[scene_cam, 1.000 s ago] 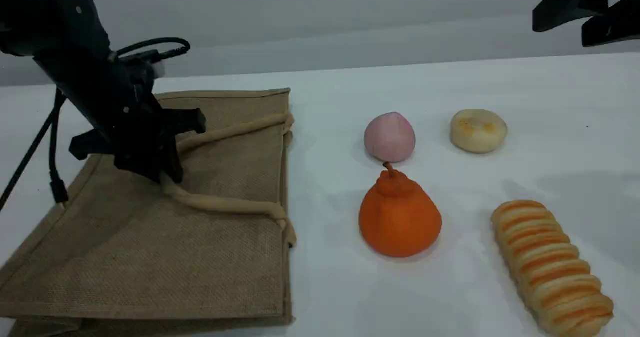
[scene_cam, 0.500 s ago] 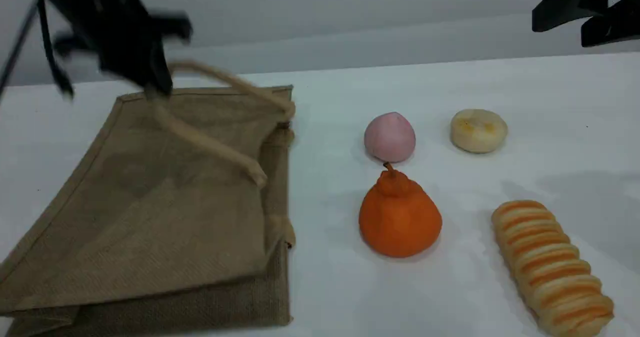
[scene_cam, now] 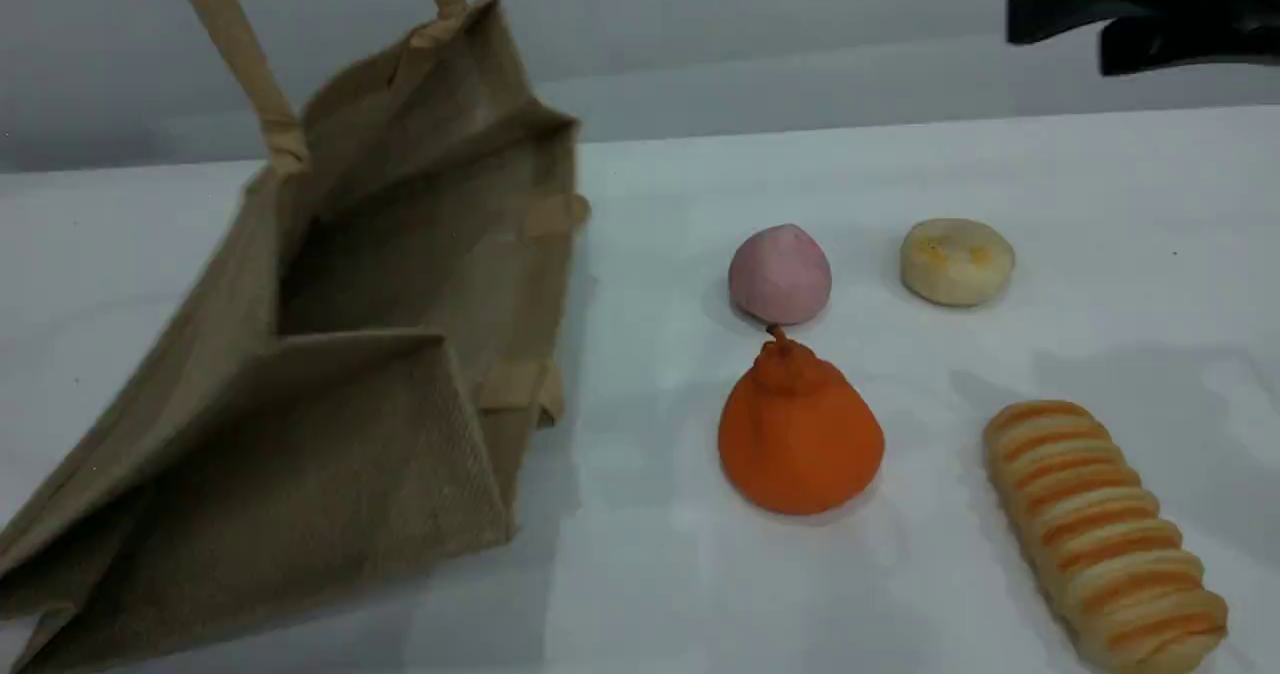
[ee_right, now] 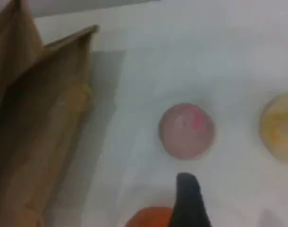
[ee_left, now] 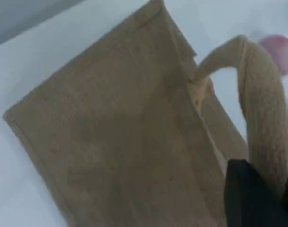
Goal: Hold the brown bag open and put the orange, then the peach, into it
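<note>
The brown bag [scene_cam: 330,374] stands half raised at the left, its mouth gaping toward the fruit, one beige handle [scene_cam: 235,49] pulled up past the top edge. In the left wrist view my left gripper [ee_left: 259,201] is shut on that handle [ee_left: 262,118] above the bag [ee_left: 115,132]. The orange [scene_cam: 800,434] rests on the table right of the bag, with the pink peach [scene_cam: 780,274] just behind it. My right gripper [scene_cam: 1058,42] hangs open at the top right, holding nothing. Its fingertip [ee_right: 189,203] shows above the peach [ee_right: 186,130] and the orange [ee_right: 148,218].
A pale round pastry [scene_cam: 957,261] lies right of the peach. A long orange-striped bread roll [scene_cam: 1105,529] lies at the front right. The white table [scene_cam: 650,574] ends at a grey wall behind.
My left gripper has risen out of the scene view with the handle. The bag went from lying flat to standing open. The right gripper shifted slightly left.
</note>
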